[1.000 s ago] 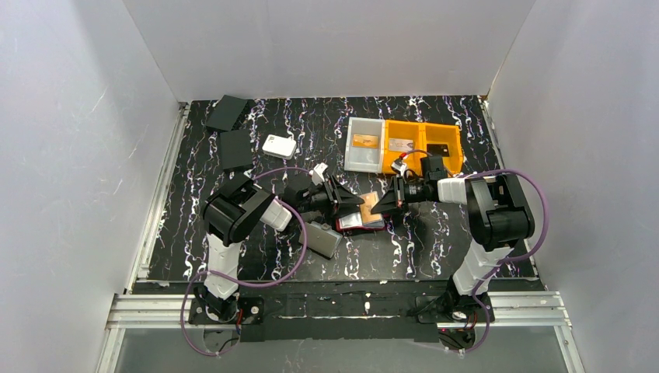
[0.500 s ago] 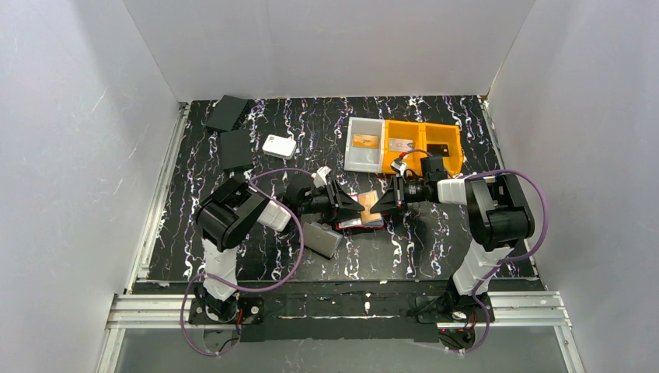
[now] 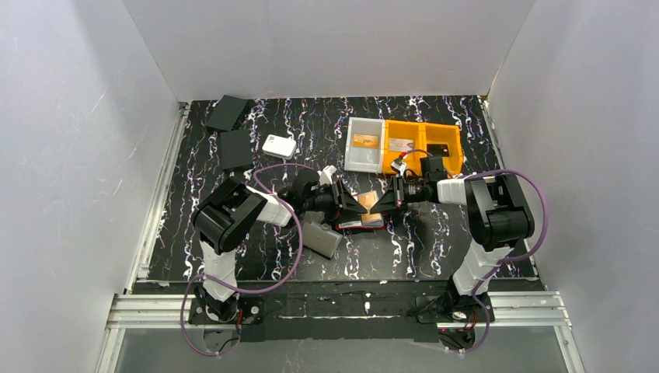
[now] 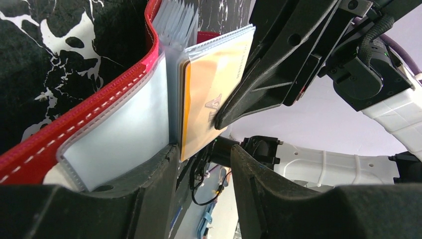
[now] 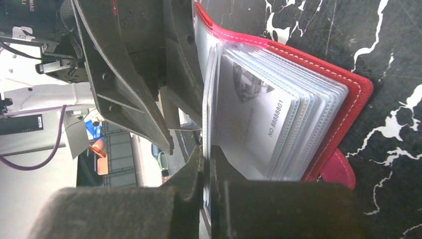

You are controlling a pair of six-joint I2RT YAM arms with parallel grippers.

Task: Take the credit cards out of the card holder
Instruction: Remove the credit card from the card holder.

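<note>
Since the earlier frames my left gripper (image 4: 201, 152) has shifted slightly toward 6 o'clock, and the gap to the right gripper (image 5: 206, 164) has stayed about the same over the card holder (image 3: 360, 223). The red holder lies open just toward 5 o'clock from the table's centre, its clear sleeve pages fanned upward. One raised sleeve carries an orange-gold card (image 4: 204, 99); a silver-grey card (image 5: 259, 119) with a printed number sits in the stack behind it. My right jaws are pressed together on the edge of a clear sleeve of the holder. My left jaws stand apart, with the lower edge of the orange-gold card's sleeve in the gap between them.

A grey case (image 3: 322, 239) lies just beside the holder at its 8 o'clock. A pale bin (image 3: 350, 148) and an orange bin (image 3: 455, 144) stand touching at 1 o'clock, each with a card inside. A white rounded box (image 3: 278, 145) lies at 11 o'clock, with two dark flat items (image 3: 235, 149) beyond it at 10 o'clock. The table (image 3: 435, 241) is black with white and purple veining. White walls (image 3: 326, 47) enclose it on three sides, and a metal rail (image 3: 334, 307) runs along 6 o'clock.
</note>
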